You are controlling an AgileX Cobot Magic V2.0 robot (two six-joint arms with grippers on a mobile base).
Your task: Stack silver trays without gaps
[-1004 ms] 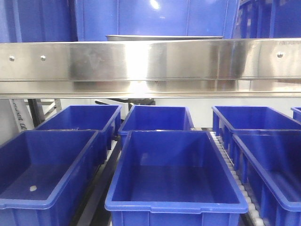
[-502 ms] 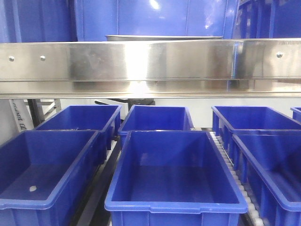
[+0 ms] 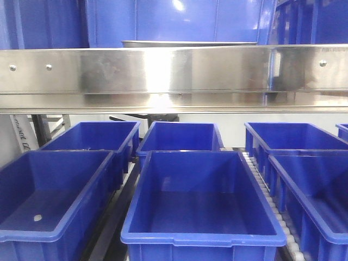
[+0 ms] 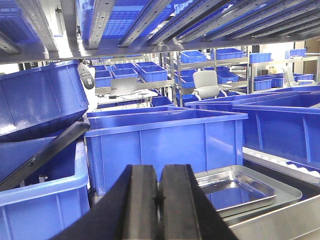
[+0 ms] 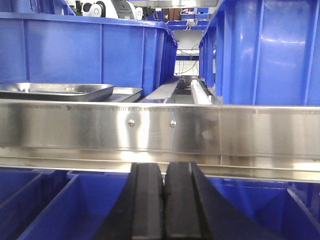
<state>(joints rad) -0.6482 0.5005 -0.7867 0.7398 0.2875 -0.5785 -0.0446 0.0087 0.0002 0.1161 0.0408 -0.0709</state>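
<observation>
The silver trays sit on the upper shelf, just behind the steel rail that runs along its front edge. In the left wrist view a smaller tray lies nested inside a larger one, both right side up and flat. The inner one looks seated low in the outer one, so the stack is probably made already, though whether any gap remains under it cannot be told from here. From the right wrist view the same pair shows as two thin rims, one above the other, close to the rail and in front of a tall blue bin. The front view shows only a sliver of tray edge above the rail.

The left gripper is closed with its pads together and holds nothing; it hangs near the trays, just to their left. The right gripper is likewise closed and empty, below the level of the rail and facing it, above the lower row of open blue bins. Both arms appear parked clear of the stack, as would suit a finished placement.

Against the front view of a second ago nothing has moved: rail, tray edge and bins lie the same.
</observation>
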